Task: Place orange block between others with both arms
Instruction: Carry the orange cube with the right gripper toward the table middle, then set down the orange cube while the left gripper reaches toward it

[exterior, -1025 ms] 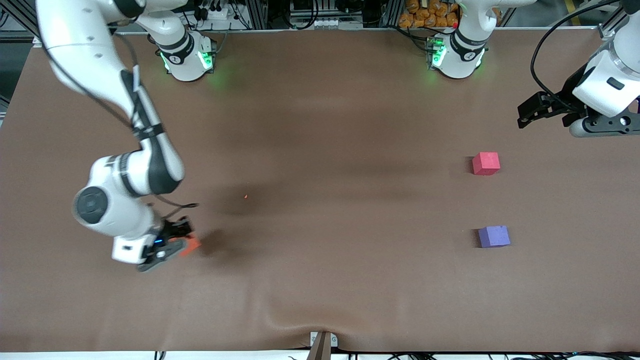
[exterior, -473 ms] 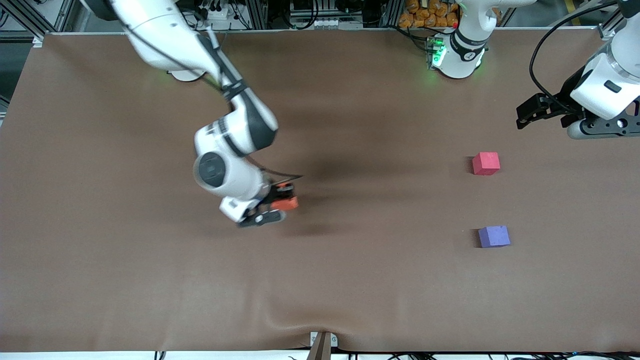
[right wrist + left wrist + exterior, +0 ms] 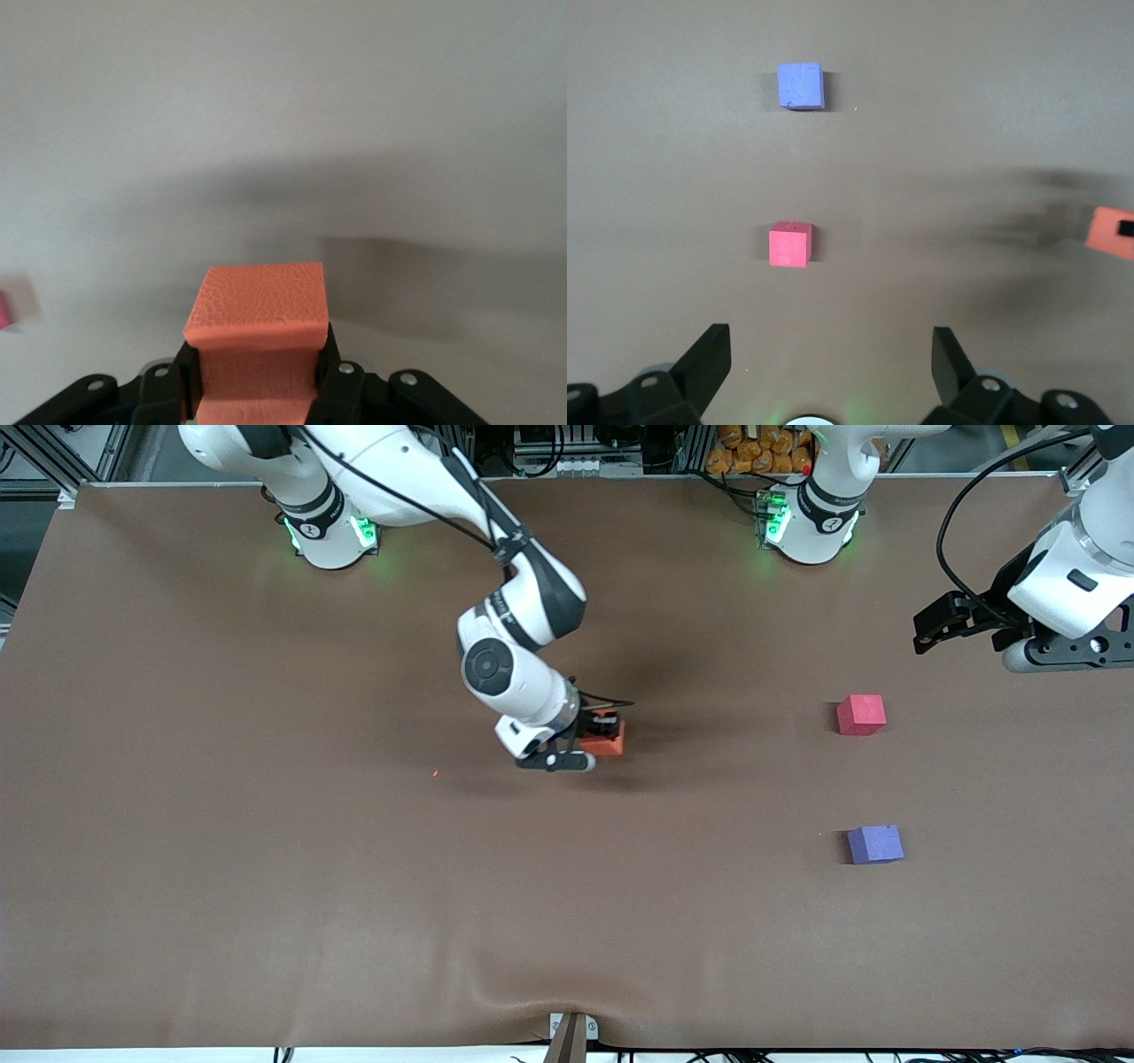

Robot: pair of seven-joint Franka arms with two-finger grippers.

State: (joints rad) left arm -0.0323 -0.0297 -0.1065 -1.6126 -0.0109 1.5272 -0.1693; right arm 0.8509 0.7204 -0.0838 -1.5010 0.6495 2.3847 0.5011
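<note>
Orange foam: the orange block (image 3: 608, 738) is pinched in the right gripper (image 3: 595, 737), over the table's (image 3: 266, 868) middle. Your target is the gap between the pinkish-red cube (image 3: 861, 714) and the purple-blue cube (image 3: 875, 843), well apart from the block toward the left arm's end. The left gripper (image 3: 941, 622), fingers spread and empty, waits much nearer that gap, so expect a handover.

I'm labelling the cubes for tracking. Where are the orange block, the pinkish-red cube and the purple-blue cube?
orange block (image 3: 609, 740): front view, its visible face beside the fingers.
pinkish-red cube (image 3: 861, 713): front view, top face.
purple-blue cube (image 3: 875, 842): front view, top face.
</note>
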